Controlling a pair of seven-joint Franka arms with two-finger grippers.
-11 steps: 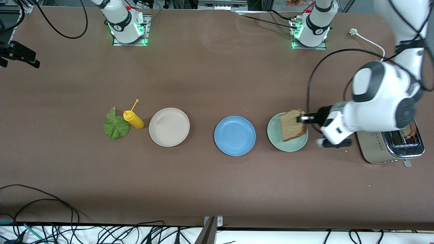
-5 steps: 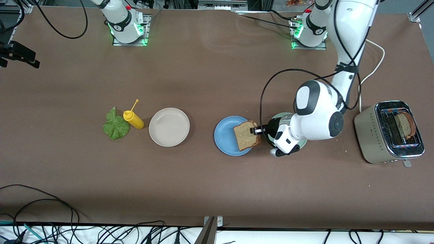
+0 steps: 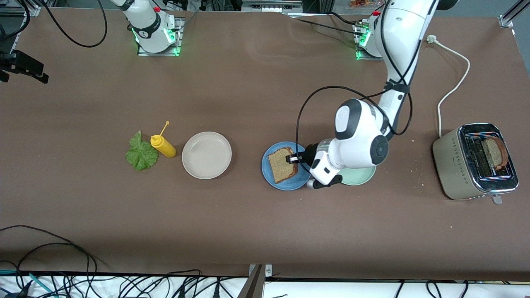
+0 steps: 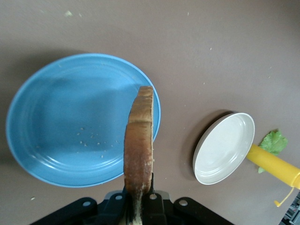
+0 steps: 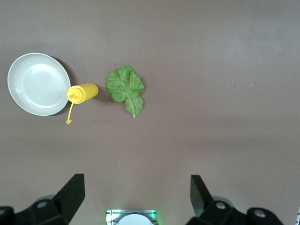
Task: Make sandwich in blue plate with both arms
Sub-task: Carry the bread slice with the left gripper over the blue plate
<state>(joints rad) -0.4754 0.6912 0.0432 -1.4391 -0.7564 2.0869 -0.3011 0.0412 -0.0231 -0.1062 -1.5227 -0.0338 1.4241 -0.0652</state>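
Left gripper [image 3: 295, 158] clamps a toast slice [image 3: 282, 164] over the blue plate [image 3: 269, 176]; pale green plate [image 3: 360, 179] beside it. Right gripper [image 5: 136, 194] waits, fingers spread, above the brown table [image 3: 248, 91].

White arms [image 3: 358, 138] with black joints, black cables looped alongside, green-lit bases [image 3: 157, 39], black claws.

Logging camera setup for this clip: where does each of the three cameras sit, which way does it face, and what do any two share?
Front view: high across the table, facing both bases; shows the left gripper holding the bread slice over the blue plate.
Left wrist view: looks down past its fingers at the slice edge-on and the plate.
Right wrist view: high above the lettuce leaf, open fingertips at the frame edge.
Shared: both wrist views show the beige plate and yellow bottle.
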